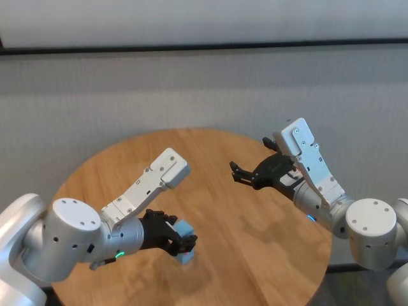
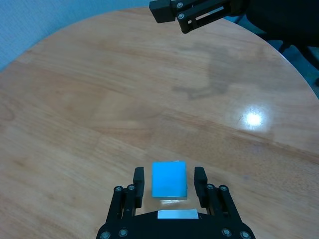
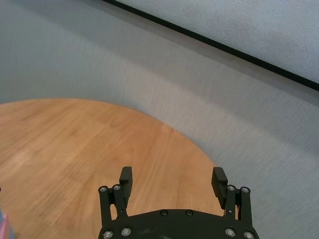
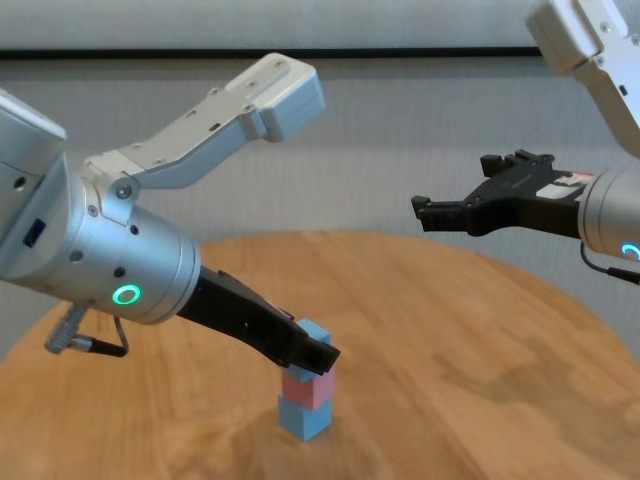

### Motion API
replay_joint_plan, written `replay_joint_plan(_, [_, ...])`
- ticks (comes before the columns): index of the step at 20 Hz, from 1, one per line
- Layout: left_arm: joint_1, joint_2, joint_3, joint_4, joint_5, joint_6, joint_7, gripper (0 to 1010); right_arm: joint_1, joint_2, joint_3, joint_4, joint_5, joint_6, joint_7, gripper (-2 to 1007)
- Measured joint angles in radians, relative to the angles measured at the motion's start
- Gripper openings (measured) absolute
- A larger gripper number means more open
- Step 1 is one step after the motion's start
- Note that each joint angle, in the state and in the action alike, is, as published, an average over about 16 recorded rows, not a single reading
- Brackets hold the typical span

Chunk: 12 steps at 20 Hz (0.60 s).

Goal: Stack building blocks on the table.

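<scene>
Between the left pincer's (image 2: pixel 169 181) slightly parted fingers sits the top blue block (image 2: pixel 169 179), squarely above pink (image 4: pixel 305 388) and blue (image 4: pixel 303 417); right pincer (image 1: pixel 245 174), wide open, empty, hovers well apart.

Both arms are built from rounded silver-grey metal joints whose flat round end caps are dotted with small dark screw holes, and each carries a slim white box-shaped housing with tiny screws along its face. A glowing green ring light marks the left forearm near the wrist, where a grey cable loops out of a ribbed connector, while the right shows a small blue-green light. The left gripper (image 2: pixel 169 185) and right gripper (image 3: pixel 173 183) are matte black, with short squared fingers fixed by silver screw heads.
</scene>
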Motion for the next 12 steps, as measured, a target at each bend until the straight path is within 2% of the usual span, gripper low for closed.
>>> replay_joint_plan(7, [0.0,0.003,-0.001,-0.007,-0.017,-0.006,-0.013,831,0.0,0.0,0.0,0.0,0.0,0.0,0.0,1001])
replay_joint_plan(12, [0.007,0.004,-0.013,-0.019,-0.044,-0.021,-0.015,940,0.0,0.0,0.0,0.0,0.0,0.0,0.0,1001])
